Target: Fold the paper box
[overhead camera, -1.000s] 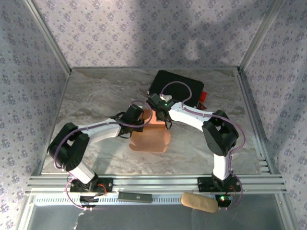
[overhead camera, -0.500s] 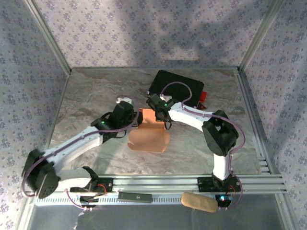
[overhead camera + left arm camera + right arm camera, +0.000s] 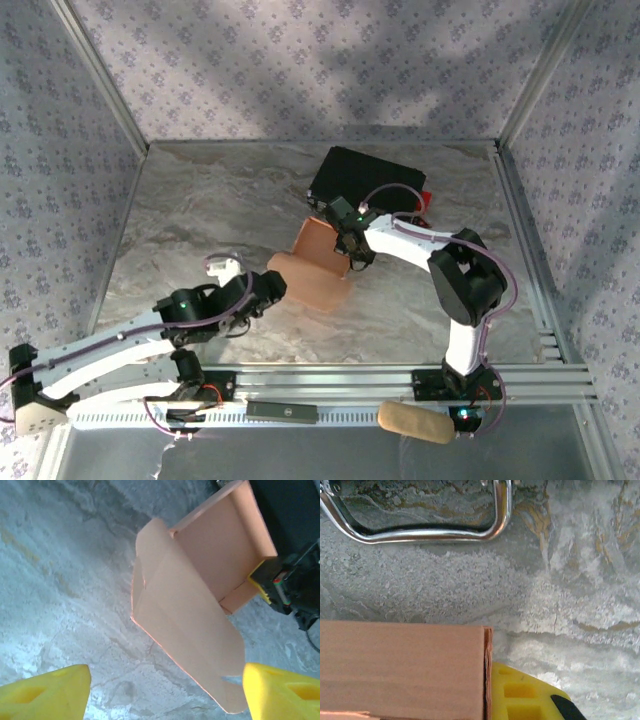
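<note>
Pinching one raised panel of the paper box [image 3: 318, 268] at mid-table, my right gripper [image 3: 353, 254] is clamped on the thin cardboard. My left gripper [image 3: 163, 692] hangs wide and empty, just short of the near flap. A black case [image 3: 365, 183] stands just behind the box, crowding my right wrist.

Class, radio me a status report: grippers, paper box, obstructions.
Left gripper open, short of the paper box. Right gripper shut on its right edge. Black case close behind.
</note>
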Tool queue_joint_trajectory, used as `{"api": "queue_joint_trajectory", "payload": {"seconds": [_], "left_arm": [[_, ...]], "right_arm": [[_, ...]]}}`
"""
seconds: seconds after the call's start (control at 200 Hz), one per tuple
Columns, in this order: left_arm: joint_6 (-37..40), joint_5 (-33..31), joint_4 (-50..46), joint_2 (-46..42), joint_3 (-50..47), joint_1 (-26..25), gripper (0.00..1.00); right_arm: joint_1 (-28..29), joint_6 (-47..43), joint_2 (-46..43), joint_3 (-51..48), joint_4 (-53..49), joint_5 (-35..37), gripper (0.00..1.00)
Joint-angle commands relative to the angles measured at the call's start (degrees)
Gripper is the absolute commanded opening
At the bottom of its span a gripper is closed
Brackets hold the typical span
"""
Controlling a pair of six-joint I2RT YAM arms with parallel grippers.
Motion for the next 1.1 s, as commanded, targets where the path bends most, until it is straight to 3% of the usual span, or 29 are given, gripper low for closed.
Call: {"api": "queue_joint_trajectory", "payload": {"seconds": [0.0, 0.135, 0.45, 0.685, 0.999, 1.094], "left_arm": [[-6.7, -1.7, 4.3, 3.0, -0.3, -0.7, 0.8], [-7.2, -0.7, 9.3, 7.2, -0.3, -0.7, 0.71], [-10.0, -2.4, 9.9, 11.0, -0.2, -0.6, 0.48], [-10.5, -2.3, 9.8, 14.8, 1.0, -0.2, 0.38], [-11.0, -4.0, 5.2, 16.6, 4.1, 0.3, 0.04], [-11.7, -4.7, 2.0, 17.5, 6.1, 0.6, 0.0]], "right_arm": [[0.3, 5.5, -2.1, -0.5, -0.8, -0.9, 0.0], [0.3, 7.1, -2.9, -1.5, -0.6, -0.9, 0.0], [-0.1, 8.0, -3.7, -2.8, 1.1, -2.2, 0.0], [-0.1, 8.7, -3.6, -3.3, 1.7, -2.5, 0.0], [0.0, 9.5, -4.1, -3.5, 1.5, -2.5, 0.0], [0.1, 9.7, -3.7, -3.2, 1.4, -3.3, 0.0]]}}
